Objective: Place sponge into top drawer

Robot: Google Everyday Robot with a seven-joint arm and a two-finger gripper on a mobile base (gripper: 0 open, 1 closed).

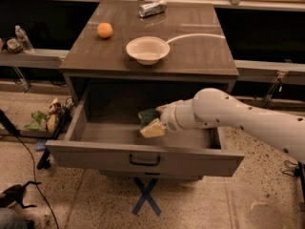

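I see top drawer point(86, 154) open below bench point(88, 56). On bench: orange ball point(105, 30) at left, white bowl point(147, 50) near front edge, silver can point(153, 8) at back. Sponge point(152, 128) tilted, green side up, inside drawer opening near centre; cannot tell if touching floor. My hand point(161, 120) clenched on sponge, arm point(238, 116) reaching in from right

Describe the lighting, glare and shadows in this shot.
Camera view: a bright curved streak, likely glare, crosses the tabletop right of the white bowl. The silver can glints. The cavity behind the open top drawer lies in deep shadow. The gripper, shut on the sponge over the drawer, is evenly lit, and the white arm looks brightest.
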